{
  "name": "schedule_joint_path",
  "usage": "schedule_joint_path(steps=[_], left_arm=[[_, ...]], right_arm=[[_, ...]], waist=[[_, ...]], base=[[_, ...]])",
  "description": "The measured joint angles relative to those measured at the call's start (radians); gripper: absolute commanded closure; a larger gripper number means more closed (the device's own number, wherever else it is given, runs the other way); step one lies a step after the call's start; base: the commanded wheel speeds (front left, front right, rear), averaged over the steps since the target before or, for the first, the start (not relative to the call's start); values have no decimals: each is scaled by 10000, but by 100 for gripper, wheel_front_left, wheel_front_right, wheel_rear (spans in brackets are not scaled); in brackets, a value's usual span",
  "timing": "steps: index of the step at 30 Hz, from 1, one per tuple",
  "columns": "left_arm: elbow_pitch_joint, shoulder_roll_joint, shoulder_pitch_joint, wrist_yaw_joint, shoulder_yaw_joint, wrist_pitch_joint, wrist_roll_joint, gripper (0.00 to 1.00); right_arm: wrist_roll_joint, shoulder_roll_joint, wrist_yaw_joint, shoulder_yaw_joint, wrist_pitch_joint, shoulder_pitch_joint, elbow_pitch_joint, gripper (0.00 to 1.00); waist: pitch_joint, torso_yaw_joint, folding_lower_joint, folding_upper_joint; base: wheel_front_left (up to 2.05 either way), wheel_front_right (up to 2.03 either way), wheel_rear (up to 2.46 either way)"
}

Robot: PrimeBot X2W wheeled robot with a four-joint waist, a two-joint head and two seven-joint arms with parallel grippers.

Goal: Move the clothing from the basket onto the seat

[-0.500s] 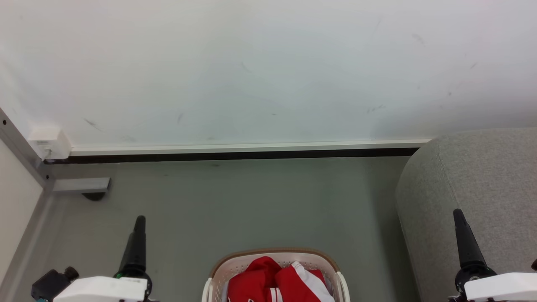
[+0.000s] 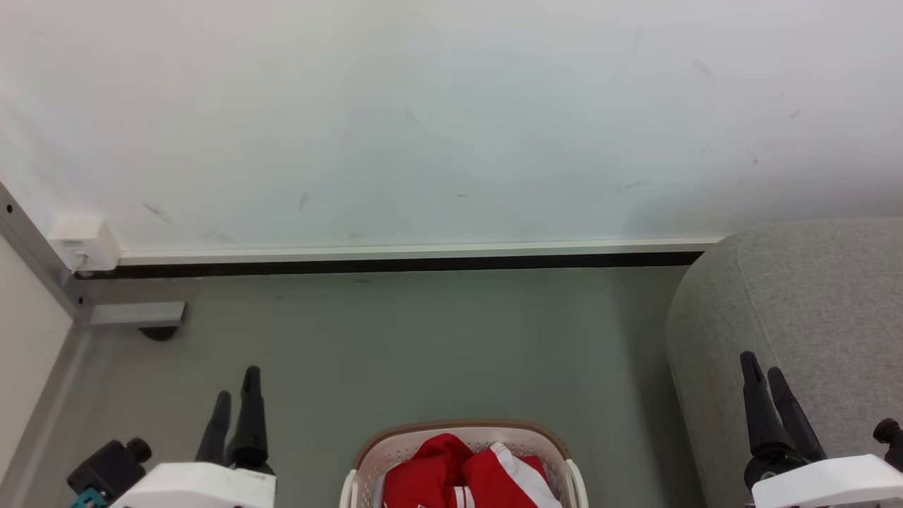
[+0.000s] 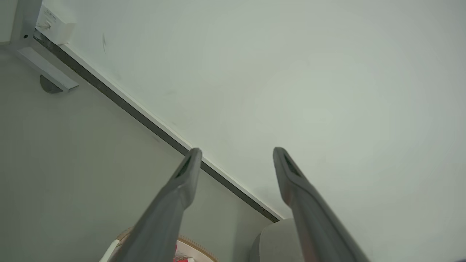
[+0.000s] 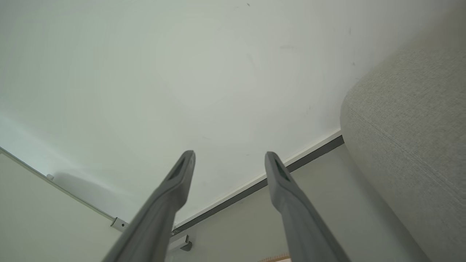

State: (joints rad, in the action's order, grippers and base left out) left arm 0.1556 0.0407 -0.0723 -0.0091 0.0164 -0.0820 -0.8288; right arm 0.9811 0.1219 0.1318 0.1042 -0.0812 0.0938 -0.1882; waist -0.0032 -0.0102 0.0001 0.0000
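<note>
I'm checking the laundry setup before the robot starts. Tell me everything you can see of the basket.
The basket is small, cream-white and plastic-looking, cut off by the head view's bottom edge. Its curved far wall is perforated and capped by a brown rim. It stands upright on the grey floor, left of the grey seat and apart from it. Red-and-white clothing is heaped inside.
</note>
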Motion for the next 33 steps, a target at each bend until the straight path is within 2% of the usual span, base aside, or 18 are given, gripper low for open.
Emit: schedule_joint_path(steps=[16,33], left_arm=[[36,13,4,366,-272,-476,1967,0],[27,21,3,600,-493,-882,3624,0]], right_arm=[[-2303,-8,0,100,-464,63,-121,0],[-3841,-6,0,299,-882,213,-529,0]], waist=[[-31,-19,0,1],[-54,-63,-1,1]], base=[[0,0,0],[0,0,0]])
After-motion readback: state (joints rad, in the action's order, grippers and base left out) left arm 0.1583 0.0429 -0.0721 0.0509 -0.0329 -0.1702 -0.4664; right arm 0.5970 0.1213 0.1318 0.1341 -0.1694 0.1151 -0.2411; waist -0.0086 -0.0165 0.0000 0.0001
